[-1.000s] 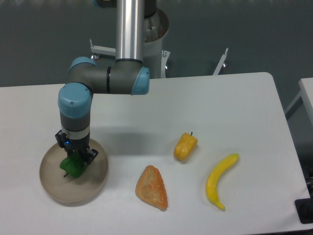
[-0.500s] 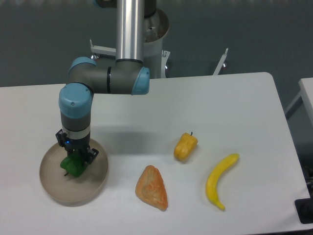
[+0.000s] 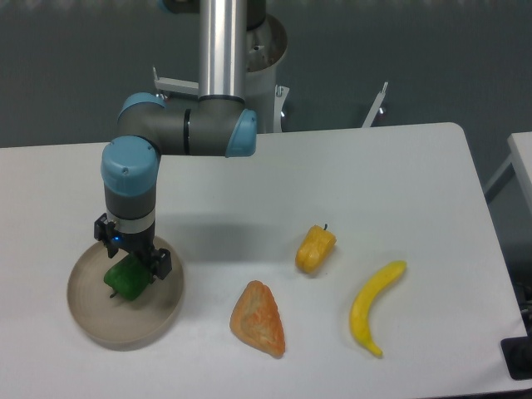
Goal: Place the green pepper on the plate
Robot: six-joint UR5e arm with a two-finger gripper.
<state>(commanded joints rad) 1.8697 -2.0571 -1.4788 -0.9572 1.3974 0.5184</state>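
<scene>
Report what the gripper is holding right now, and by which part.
It cannot be told. The gripper sits directly over the green pepper, which lies on the plate, but whether the fingers grip it is unclear.

Glossy plastic green pepper (image 3: 126, 280) on matte beige plate (image 3: 100, 322); smooth matte white table (image 3: 374, 174); polished metal arm column (image 3: 222, 46).

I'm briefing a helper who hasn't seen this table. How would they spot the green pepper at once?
Start at the white table's near left corner, where a round tan plate sits under the gripper. The green pepper lies in that plate; it is the only green item, unlike the yellow pepper mid-table.
</scene>
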